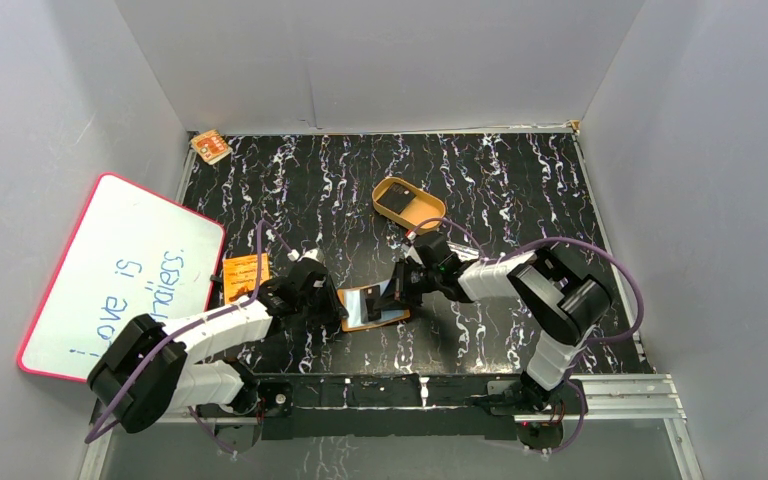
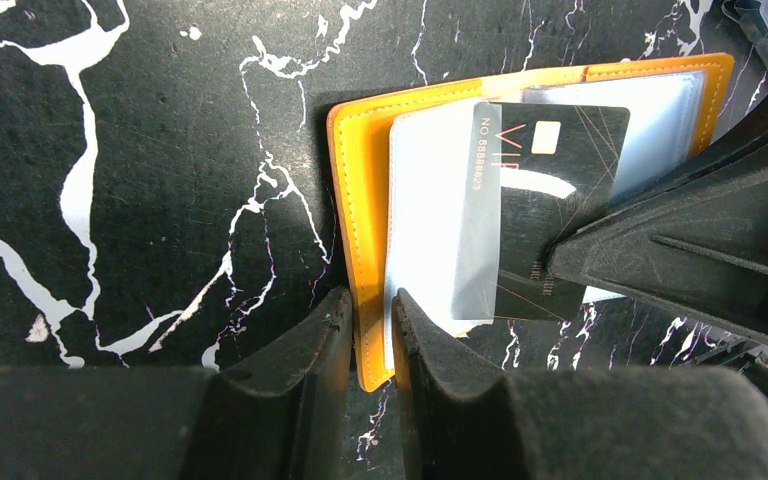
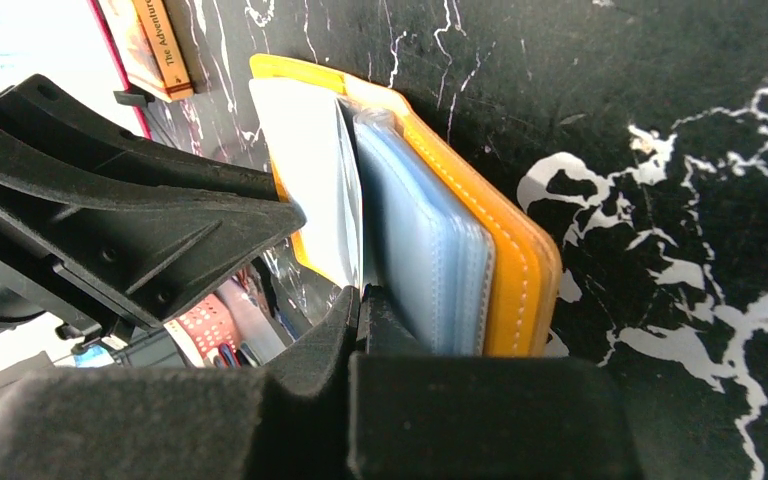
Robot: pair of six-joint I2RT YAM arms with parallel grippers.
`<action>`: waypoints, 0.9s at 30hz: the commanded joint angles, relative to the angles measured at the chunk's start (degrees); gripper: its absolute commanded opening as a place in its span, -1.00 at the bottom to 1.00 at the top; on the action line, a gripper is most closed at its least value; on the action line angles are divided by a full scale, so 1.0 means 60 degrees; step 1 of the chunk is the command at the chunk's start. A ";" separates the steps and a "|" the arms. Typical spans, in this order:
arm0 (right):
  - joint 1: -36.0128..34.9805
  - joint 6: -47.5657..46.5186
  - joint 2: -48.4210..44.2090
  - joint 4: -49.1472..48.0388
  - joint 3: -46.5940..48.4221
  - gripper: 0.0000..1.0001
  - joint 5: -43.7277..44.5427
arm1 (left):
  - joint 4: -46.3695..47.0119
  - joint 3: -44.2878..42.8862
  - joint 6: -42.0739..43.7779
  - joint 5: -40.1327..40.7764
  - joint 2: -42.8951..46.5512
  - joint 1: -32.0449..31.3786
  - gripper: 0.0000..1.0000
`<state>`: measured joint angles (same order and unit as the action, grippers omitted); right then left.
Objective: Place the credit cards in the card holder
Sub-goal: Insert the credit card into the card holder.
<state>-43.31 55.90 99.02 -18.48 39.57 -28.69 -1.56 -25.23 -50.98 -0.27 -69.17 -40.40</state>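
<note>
From the top camera I see the wallet [image 1: 372, 305] lying open on the bench [image 1: 520, 180], just ahead of and between the two arm bases. Its light-blue inside faces up. Its long axis runs roughly left to right across the bench, and the fold runs near to far.

My left jaws are clamped on the orange cover at the wallet's left edge. In the left wrist view the stitched rim sits pinched between the two fingers.

My right jaws are clenched on the card [image 2: 560, 190] and reach in from the wallet's other side. In that same view the card lies over the middle of the open wallet. Its long axis runs up and down the picture, in line with the fold and crosswise to the wallet's length, with the chip end at the top. The strip bearing the number looks greyed, apparently beneath a clear sleeve, while the remainder is bare and glossy.

The right wrist view shows the blue sleeves stacked against the orange cover, just beside my pinched fingers.

Farther back a tan tray [image 1: 438, 208] holds the other card [image 1: 396, 201]. On the left are a whiteboard [image 1: 120, 270] and an orange booklet [image 1: 244, 272].
</note>
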 commanded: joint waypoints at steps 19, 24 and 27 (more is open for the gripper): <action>-0.0347 -0.0106 0.0195 -0.0003 -0.0219 -1.00 0.0044 | -0.0562 0.0073 0.0154 0.0122 -0.0206 -0.0032 -0.60; -0.0476 -0.0054 0.0433 -0.0082 0.0179 -1.00 -0.0038 | -0.0459 0.0075 0.0192 0.0046 -0.0149 -0.0033 -0.57; -0.0568 -0.0197 0.0544 0.0205 0.0498 -1.00 -0.0025 | -0.0497 0.0060 0.0219 0.0046 -0.0087 -0.0034 -0.57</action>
<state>-45.10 56.62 100.57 -20.75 40.03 -28.84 -1.52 -25.26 -50.96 -0.30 -69.21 -40.40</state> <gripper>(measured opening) 0.020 0.212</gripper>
